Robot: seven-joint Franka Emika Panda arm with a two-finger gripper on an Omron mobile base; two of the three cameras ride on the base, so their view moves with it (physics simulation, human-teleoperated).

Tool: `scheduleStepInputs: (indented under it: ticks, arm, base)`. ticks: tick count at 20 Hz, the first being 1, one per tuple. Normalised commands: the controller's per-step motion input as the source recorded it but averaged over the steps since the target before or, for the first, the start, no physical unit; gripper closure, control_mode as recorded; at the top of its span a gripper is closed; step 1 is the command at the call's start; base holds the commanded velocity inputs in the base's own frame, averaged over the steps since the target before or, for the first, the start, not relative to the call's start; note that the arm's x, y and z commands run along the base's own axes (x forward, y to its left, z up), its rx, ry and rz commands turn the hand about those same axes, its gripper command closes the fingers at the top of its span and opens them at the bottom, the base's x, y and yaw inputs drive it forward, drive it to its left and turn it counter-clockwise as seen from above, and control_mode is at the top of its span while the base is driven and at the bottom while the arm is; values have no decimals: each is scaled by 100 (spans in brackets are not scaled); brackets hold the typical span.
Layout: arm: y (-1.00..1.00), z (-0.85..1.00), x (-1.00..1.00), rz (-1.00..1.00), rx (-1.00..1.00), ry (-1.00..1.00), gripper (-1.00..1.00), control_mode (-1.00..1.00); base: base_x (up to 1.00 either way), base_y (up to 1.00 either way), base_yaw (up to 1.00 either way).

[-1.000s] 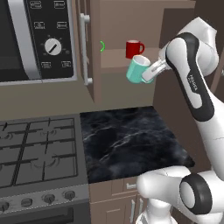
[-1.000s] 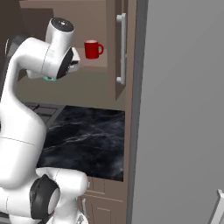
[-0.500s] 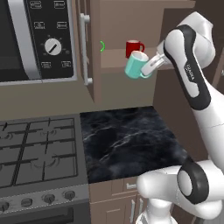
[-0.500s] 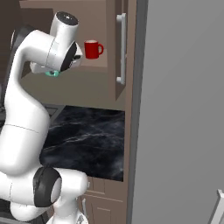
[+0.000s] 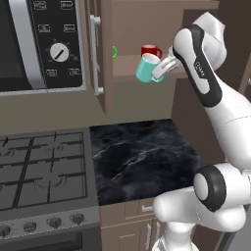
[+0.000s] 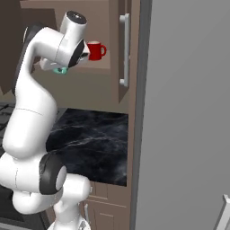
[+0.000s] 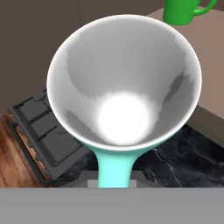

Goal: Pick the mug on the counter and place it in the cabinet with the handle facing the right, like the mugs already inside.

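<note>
left base / hidden: my gripper (image 5: pixel 158 72) sits right behind the mug (image 5: pixel 146 69), fingertips hard to make out; a green object (image 5: pixel 114 51) in the cabinet (image 5: pixel 147 29) is cut off by the door edge, only a sliver shows.
left base / mug: teal, tilted slightly, held in the air at the front of the cabinet shelf, well above the counter (image 5: pixel 142 157). Handle side toward my hand.
left base / jaws: clamped on the mug.
left base / around: red mug (image 5: pixel 150 51) upright on the shelf just behind the teal one; microwave (image 5: pixel 41 44) left of the cabinet door, stovetop (image 5: pixel 44 171) left of the counter.

right base / hidden: my own arm covers most of the mug, only a small teal bit (image 6: pixel 60 70) shows under the wrist; gripper itself blocked.
right base / around: red mug (image 6: pixel 95 50) on the shelf, handle to the right; open cabinet door with silver bar (image 6: pixel 124 49) just right of it; grey fridge side (image 6: pixel 184 112) fills the right.

hand view / mug: white interior (image 7: pixel 124 83) faces the camera, teal handle (image 7: pixel 114 168) runs down to my fingers.
hand view / hidden: fingertips not clear at the bottom edge.
hand view / around: green mug (image 7: pixel 183 11) at top, cut off by the frame; stovetop and counter below the rim.
</note>
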Motion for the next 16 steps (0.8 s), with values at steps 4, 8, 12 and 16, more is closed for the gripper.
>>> scheduleStepInputs:
  ticks: [4,8,12,16]
  arm:
    - [0,0,32,2,0,0,100,-100]
    - [0,0,27,4,0,-1,100,-100]
    - [0,0,21,4,0,-3,100,-100]
    - [0,0,16,3,0,-6,100,-100]
  base:
    - [0,0,0]
    - [0,0,0]
    - [0,0,0]
    - [0,0,0]
